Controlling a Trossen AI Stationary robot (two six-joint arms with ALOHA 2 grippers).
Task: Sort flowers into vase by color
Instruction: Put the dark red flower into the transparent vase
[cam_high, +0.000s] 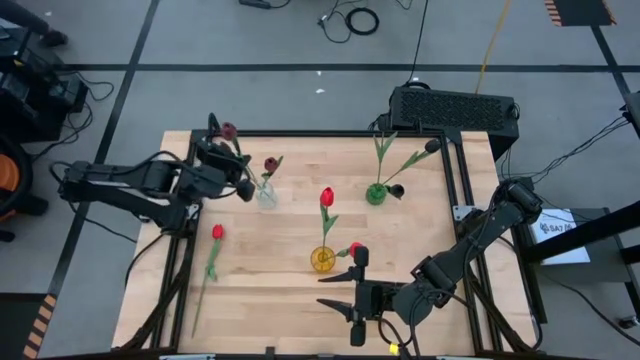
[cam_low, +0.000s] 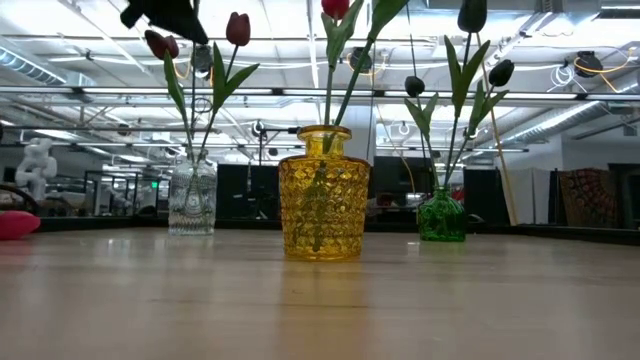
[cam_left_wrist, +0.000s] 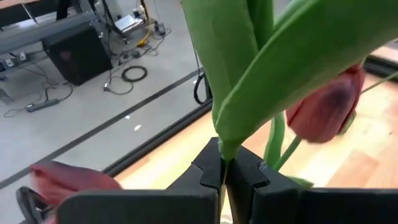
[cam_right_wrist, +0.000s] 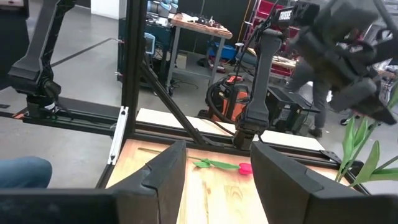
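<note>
Flowers (cam_high: 327, 197) stand in vases (cam_high: 322, 259) on wooden table (cam_high: 280, 290).

There are three vases on the surface: one clear vase (cam_high: 266, 194), one yellow vase (cam_high: 322, 259) and one green vase (cam_high: 376, 193).

I can count three bright red flowers (cam_high: 327, 197), three maroon flowers (cam_high: 270, 164) and three near-black flowers (cam_high: 432, 146). That makes nine flowers that show.

There are two robot arms, and each has one hand: the left hand (cam_high: 243, 187) and the right hand (cam_high: 356, 297).
</note>
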